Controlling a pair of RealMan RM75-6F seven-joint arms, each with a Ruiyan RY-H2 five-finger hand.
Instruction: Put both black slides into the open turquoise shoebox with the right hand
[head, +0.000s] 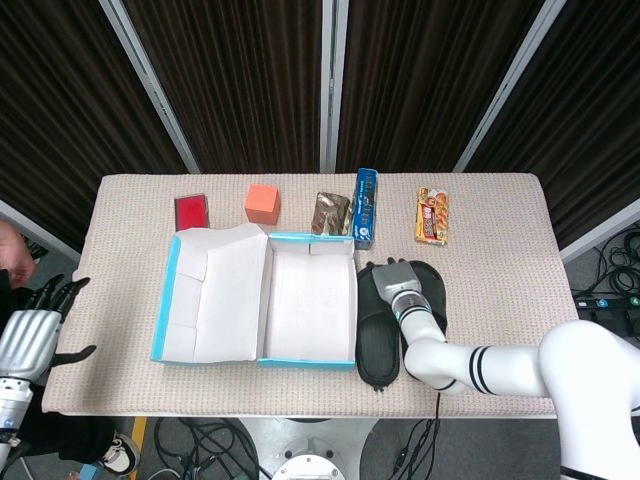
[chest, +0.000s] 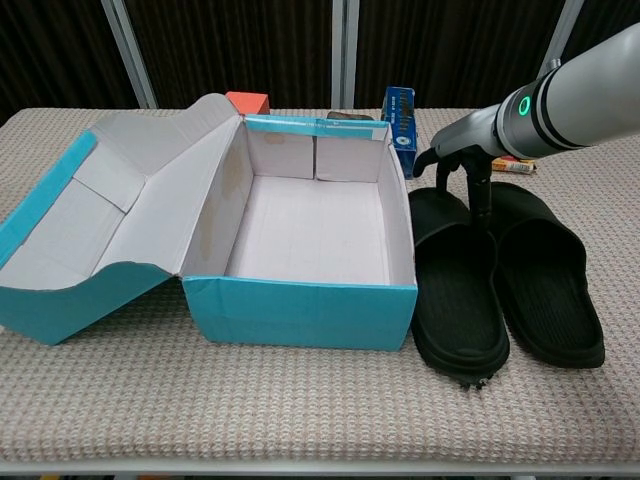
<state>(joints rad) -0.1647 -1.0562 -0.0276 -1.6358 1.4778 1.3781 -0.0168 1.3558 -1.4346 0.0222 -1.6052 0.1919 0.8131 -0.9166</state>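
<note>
Two black slides lie side by side on the table, right of the box: the left slide (head: 377, 340) (chest: 455, 290) against the box wall and the right slide (head: 428, 312) (chest: 545, 285). The open turquoise shoebox (head: 345, 300) (chest: 300, 310) holds nothing, and its lid is folded out to the left. My right hand (head: 398, 284) (chest: 458, 158) hovers over the far ends of the slides with its fingers apart and pointing down. One finger (chest: 482, 195) reaches to the gap between the slides. It holds nothing. My left hand (head: 35, 335) hangs open off the table's left edge.
Along the far edge sit a red card (head: 191, 211), an orange block (head: 262, 202), a brown packet (head: 331, 213), a blue carton (head: 366, 207) (chest: 400, 128) and a snack bar (head: 432, 215). The carton lies just behind my right hand.
</note>
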